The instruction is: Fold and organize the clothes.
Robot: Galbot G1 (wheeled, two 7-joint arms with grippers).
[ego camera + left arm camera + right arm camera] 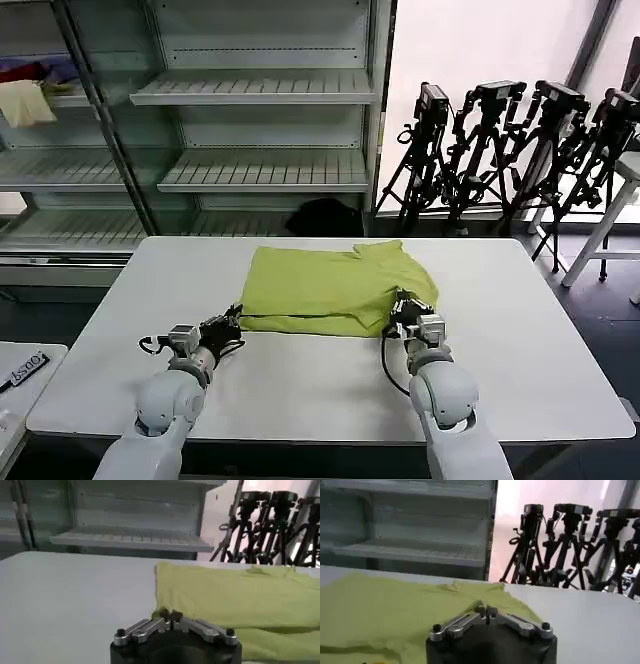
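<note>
The clothes are one lime-green T-shirt (320, 285), lying folded over itself in the middle of the white table (520, 340). My left gripper (228, 326) rests low at the shirt's near left corner. In the left wrist view its fingertips (170, 615) are pressed together, pinching the edge of the green cloth (225, 592). At the shirt's near right corner, where the cloth bunches up, my right gripper (404, 306) is also shut. The right wrist view shows its tips (486, 611) closed on the green cloth (385, 610).
Metal shelving (260, 90) stands behind the table, with cream cloth (24, 102) and red and purple fabrics (35, 70) at its upper left. Black tripods (520, 150) crowd the back right. A dark bag (325, 215) lies behind the table. A small side table (20, 370) is at the left.
</note>
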